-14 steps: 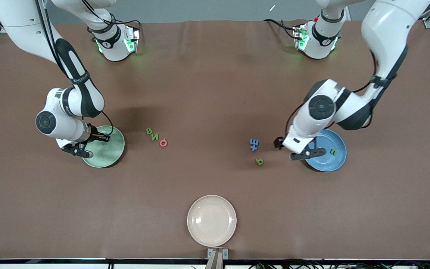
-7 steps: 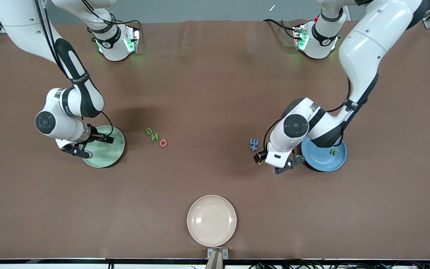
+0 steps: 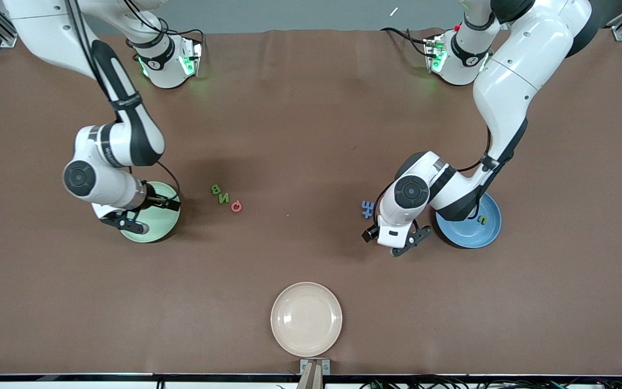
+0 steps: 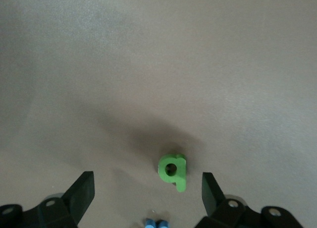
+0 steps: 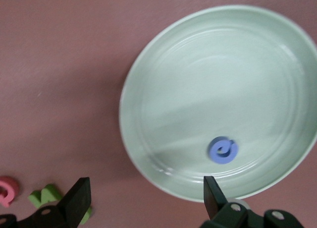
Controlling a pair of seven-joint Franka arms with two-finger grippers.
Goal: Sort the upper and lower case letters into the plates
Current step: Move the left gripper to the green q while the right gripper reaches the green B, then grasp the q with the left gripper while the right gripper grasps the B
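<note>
Here, in the front view, the left gripper (image 3: 403, 244) hovers beside the blue plate (image 3: 486, 233). Its wrist view shows fingers spread around a green letter (image 4: 173, 171); closing off-centre could flick it away. The right gripper (image 5: 143, 200), released, hangs over the green plate (image 5: 163, 104) holding a blue letter (image 5: 222, 149).

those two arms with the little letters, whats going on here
Two arms are sorting small foam letters into plates. The left gripper, open, is over a green letter on the table beside the blue plate, which holds one green letter. The right gripper, open, is over the pale green plate, where a blue letter lies. Two blue letters and a group of two green and one red lie on the table.
</note>
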